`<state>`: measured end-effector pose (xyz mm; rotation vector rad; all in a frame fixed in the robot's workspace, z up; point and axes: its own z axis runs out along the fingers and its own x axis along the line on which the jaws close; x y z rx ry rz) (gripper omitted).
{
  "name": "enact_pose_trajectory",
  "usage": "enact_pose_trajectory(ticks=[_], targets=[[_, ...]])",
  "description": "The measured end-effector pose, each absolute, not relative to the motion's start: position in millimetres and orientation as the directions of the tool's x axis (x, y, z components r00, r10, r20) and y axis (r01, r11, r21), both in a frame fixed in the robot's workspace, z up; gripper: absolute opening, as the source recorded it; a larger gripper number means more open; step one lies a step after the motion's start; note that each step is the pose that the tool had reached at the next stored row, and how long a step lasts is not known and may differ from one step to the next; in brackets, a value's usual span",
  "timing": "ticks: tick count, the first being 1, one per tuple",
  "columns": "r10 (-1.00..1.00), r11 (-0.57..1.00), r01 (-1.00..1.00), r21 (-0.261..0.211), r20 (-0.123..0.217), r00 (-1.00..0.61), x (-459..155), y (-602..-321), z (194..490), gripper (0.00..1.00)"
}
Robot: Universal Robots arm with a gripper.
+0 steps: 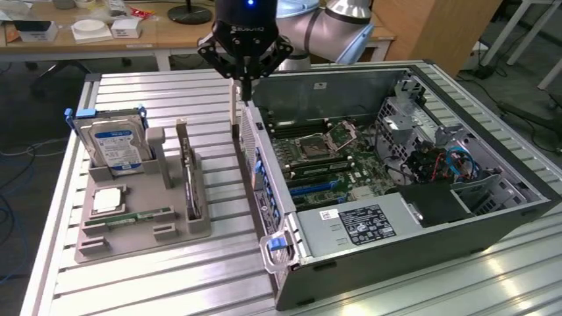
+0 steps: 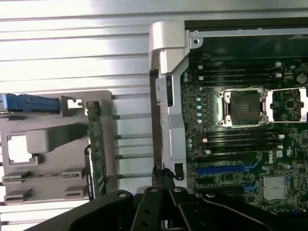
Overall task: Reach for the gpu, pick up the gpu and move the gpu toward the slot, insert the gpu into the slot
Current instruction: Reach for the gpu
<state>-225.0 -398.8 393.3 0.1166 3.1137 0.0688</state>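
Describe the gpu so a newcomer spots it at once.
On the slatted metal table, to the exterior view's left of the open computer case, sits a grey parts holder. The gpu stands on edge along the holder's side nearest the case. Unlike the blue-labelled hard drive upright beside it and the green memory stick lying flat, it is a thin dark card.

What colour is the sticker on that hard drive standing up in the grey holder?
The sticker is blue and white. The exterior view shows it best.
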Motion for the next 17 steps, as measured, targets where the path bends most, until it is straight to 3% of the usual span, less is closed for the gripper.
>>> enact_pose_trajectory(ticks=[17], targets=[[0.075,0.996,0.074,0.045,-0.023,-0.997,-282,-399,393,0.1]])
